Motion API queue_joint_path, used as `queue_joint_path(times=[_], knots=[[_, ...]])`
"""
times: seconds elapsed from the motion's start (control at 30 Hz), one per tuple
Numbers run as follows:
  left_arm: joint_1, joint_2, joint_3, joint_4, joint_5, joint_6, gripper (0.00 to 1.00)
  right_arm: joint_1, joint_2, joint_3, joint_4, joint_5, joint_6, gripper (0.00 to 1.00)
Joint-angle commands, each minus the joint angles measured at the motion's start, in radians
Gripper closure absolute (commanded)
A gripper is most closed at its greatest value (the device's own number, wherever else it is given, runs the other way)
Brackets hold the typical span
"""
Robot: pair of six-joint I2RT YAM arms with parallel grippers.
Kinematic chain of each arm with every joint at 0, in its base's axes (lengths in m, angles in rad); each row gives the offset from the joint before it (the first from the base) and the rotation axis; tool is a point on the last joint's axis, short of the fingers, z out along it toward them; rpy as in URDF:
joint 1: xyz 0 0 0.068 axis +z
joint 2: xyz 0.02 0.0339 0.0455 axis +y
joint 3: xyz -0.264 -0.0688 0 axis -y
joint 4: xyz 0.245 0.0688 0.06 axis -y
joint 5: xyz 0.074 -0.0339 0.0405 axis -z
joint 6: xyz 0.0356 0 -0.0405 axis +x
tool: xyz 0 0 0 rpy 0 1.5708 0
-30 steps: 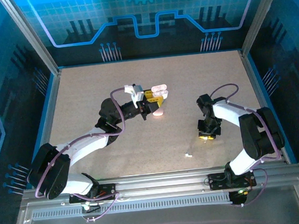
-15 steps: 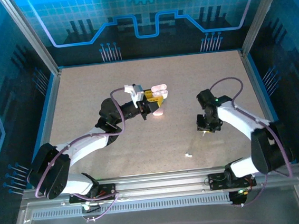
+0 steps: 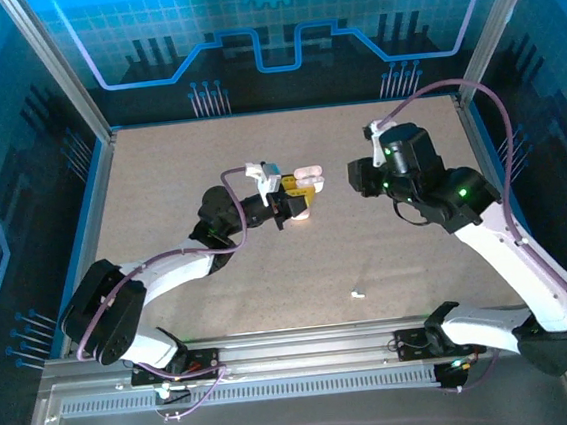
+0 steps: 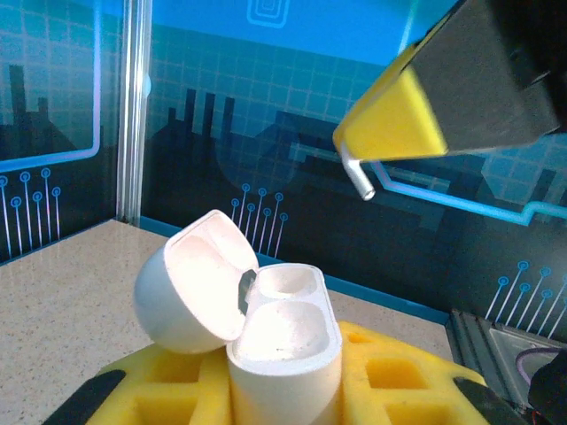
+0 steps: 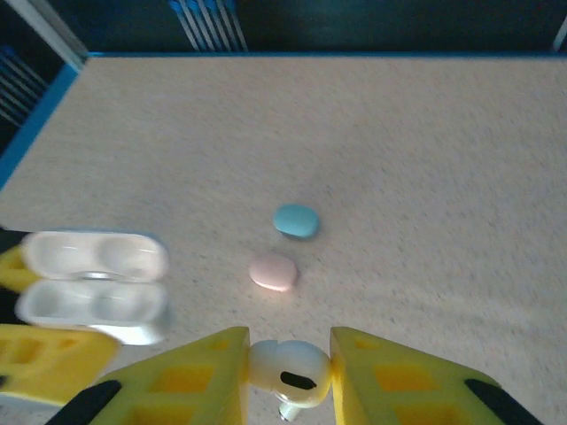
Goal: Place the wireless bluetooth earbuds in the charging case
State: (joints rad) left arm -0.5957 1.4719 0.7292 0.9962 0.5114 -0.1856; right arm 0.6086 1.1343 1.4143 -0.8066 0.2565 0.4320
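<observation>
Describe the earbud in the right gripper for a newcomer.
Right wrist view, bottom edge: the right gripper pinches the earbud between yellow fingers. It is white with a dark slot, unlike the blue oval and pink oval on the table.

Open white case (image 5: 93, 285), edges blurred

Wide bare tabletop (image 3: 159, 174); small blue piece (image 5: 296, 220) and pink piece (image 5: 273, 272), perhaps low obstacles.
</observation>
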Motion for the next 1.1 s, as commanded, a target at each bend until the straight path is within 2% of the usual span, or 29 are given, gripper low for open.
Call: queue_joint_path(times=[0.0, 0.3, 1.07], knots=[[-0.008, 0.000, 0.015, 0.065, -0.011, -0.011, 0.76, 0.065, 0.047, 0.055, 0.051, 0.033, -0.076, 0.70], [-0.008, -0.015, 0.024, 0.055, -0.003, -0.014, 0.76, 0.130, 0.110, 0.071, 0.117, 0.027, -0.110, 0.69], [-0.007, -0.027, 0.034, 0.078, 0.012, -0.035, 0.76, 0.135, 0.148, 0.016, 0.161, 0.011, -0.111, 0.69]])
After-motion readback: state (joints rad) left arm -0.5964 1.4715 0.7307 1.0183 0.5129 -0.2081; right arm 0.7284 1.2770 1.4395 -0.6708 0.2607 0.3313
